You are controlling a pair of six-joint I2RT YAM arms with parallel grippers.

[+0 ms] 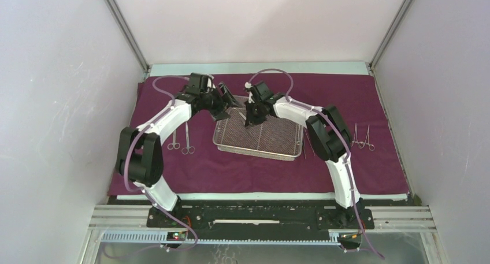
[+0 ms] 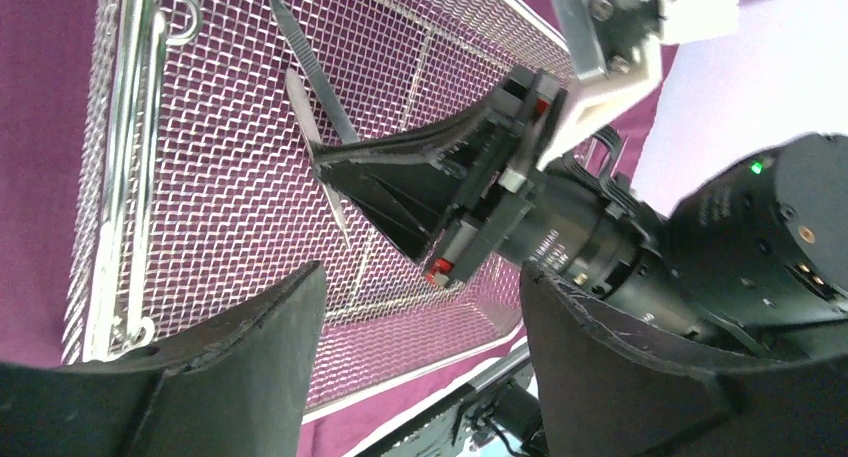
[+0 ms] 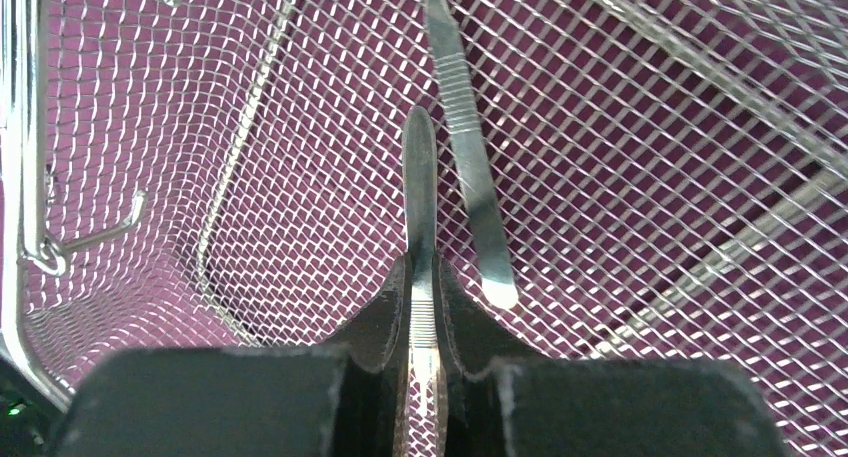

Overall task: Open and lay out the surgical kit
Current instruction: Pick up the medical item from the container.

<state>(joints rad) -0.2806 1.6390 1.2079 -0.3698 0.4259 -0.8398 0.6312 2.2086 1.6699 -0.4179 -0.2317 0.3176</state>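
The right end effector [image 3: 421, 282] pinches a steel scalpel handle inside the wire-mesh tray [image 1: 260, 153]; the left end effector [image 2: 420, 282] hovers beside it, jaws wide apart.

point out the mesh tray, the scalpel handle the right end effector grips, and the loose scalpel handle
mesh tray [image 1: 260, 154], top view, near rim
gripped scalpel handle, right wrist view, exposed shaft
loose scalpel handle, right wrist view, ridged handle

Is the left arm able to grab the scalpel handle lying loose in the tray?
Probably not right now. The loose scalpel handle lies in the tray right beside the other scalpel handle, which the right fingers pinch. That arm sits between it and the open left fingers.
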